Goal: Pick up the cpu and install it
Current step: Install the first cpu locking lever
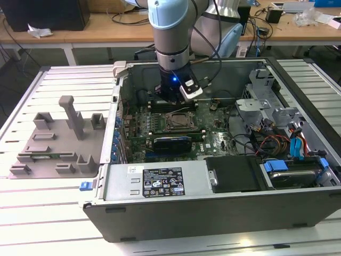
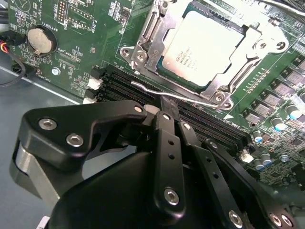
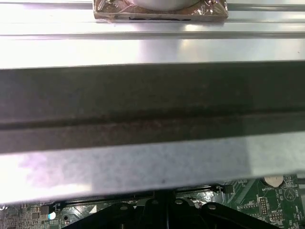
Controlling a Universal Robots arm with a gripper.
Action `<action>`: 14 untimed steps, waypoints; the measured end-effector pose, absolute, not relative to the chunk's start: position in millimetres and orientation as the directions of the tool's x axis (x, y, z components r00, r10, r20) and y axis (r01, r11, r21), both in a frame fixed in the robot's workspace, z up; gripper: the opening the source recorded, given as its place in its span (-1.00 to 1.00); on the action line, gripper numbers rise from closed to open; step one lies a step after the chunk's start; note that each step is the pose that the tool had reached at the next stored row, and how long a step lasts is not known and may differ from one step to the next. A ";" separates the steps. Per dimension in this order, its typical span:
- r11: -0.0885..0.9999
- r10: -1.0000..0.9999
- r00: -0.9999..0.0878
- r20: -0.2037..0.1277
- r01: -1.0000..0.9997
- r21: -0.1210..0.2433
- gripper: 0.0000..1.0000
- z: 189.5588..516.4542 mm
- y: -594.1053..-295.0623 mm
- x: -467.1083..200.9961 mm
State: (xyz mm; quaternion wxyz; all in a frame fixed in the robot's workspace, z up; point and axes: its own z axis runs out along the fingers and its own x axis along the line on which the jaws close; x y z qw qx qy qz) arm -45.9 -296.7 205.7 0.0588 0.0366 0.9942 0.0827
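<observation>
1. At the end of the light-blue and silver arm, a black tool with linked metal fingers (image 1: 171, 99), hanging down inside the open grey metal computer case (image 1: 213, 216), near its rear wall in the exterior view.
2. Fingers drawn together in both wrist views (image 2: 165, 103) (image 3: 164, 208), with only a thin seam between them. Nothing seen gripped.
3. Tip poised just at a thin bent metal wire lever (image 2: 143, 88) and above the long black memory slots (image 2: 125, 87). Cannot tell whether tip and wire touch.
4. Just beyond the tip, the small flat square cpu with a silvery-white top (image 2: 202, 45), lying flat inside the square black-and-metal socket frame (image 2: 143, 50) on the green motherboard (image 2: 71, 67). Apart from the tool.
5. Same socket frame (image 1: 178, 121) visible in the exterior view, just in front of the tool.
6. Round silver coin cell (image 2: 40, 39) on the board, well apart from the socket.
7. Outside the case, on the exterior view's left, a grey plastic tray with upright posts (image 1: 53, 146), resting on the white slatted surface (image 1: 37, 224).
</observation>
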 end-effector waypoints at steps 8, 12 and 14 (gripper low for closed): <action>0.984 0.082 -0.990 -0.111 0.063 0.170 -0.79 222.9 -296.8 -45.9; 0.983 0.082 -0.990 -0.111 0.063 0.170 -0.79 225.7 -296.7 -45.8; 0.983 0.085 -0.990 -0.111 0.065 0.170 -0.79 225.7 -296.7 -45.7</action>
